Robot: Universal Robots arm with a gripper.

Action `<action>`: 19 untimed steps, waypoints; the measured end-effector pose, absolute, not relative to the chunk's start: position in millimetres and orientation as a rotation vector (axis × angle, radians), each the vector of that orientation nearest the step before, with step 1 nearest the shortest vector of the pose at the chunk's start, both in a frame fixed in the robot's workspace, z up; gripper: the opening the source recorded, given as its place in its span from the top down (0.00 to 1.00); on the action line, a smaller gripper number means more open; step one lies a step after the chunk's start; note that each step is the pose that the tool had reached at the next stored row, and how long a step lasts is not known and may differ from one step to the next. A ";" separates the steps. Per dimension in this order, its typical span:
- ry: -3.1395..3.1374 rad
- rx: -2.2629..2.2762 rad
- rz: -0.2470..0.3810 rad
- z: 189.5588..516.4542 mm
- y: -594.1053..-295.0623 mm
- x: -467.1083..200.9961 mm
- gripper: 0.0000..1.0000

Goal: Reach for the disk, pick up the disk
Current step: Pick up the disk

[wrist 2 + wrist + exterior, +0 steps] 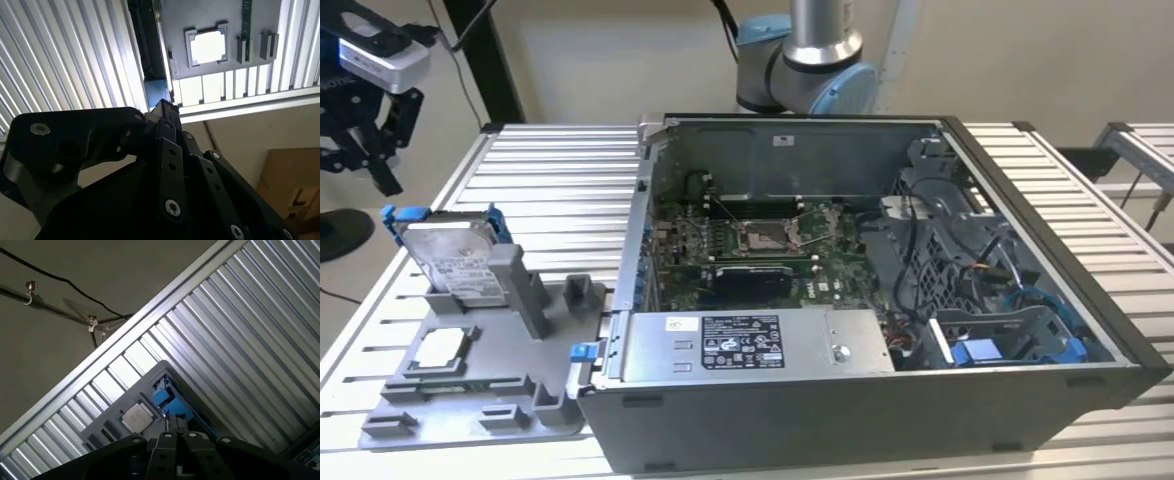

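Where the grey fixture (pixel 520 400) sits at the exterior view's left, the disk (pixel 447 255) stands propped on its lower edge in a slot. It leans back with its white label facing up and outward. Its blue bracket shows along the top edge and both upper corners. In the first wrist view the blue bracket (pixel 167 399) appears just past the fingertips.

Below the disk in the exterior view, a small square silver chip (pixel 443 347) lies flat in a recess of the same fixture. The chip is also seen in both wrist views (pixel 136 416) (pixel 207 46).

The gripper (pixel 384 185) hangs in the upper left corner of the exterior view. It is above the disk, off towards the frame's left edge, and apart from it, touching nothing. In both wrist views its black fingers (pixel 167 436) are drawn together to a single tip (pixel 165 106) with nothing between them.

The fixture rests on a slatted metal table (pixel 547 170). Just beside the fixture, towards the exterior view's right, stands an open computer case (pixel 854 410). A green motherboard (pixel 747 240) lies at the case's centre, and a grey box with a black-and-white label (pixel 747 345) runs along its near wall. Behind the case, at the top centre of the frame, rises the arm's grey and blue base (pixel 807 70).
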State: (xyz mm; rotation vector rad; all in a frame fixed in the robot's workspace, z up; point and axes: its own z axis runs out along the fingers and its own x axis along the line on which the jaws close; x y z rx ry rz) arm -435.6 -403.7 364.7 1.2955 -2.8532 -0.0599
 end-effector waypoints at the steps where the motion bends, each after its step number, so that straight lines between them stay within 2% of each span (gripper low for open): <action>1: -2.842 1.319 -0.060 364.7 -403.7 -435.6 1.00; 19: -2.619 1.725 -0.048 364.8 -403.6 -435.6 1.00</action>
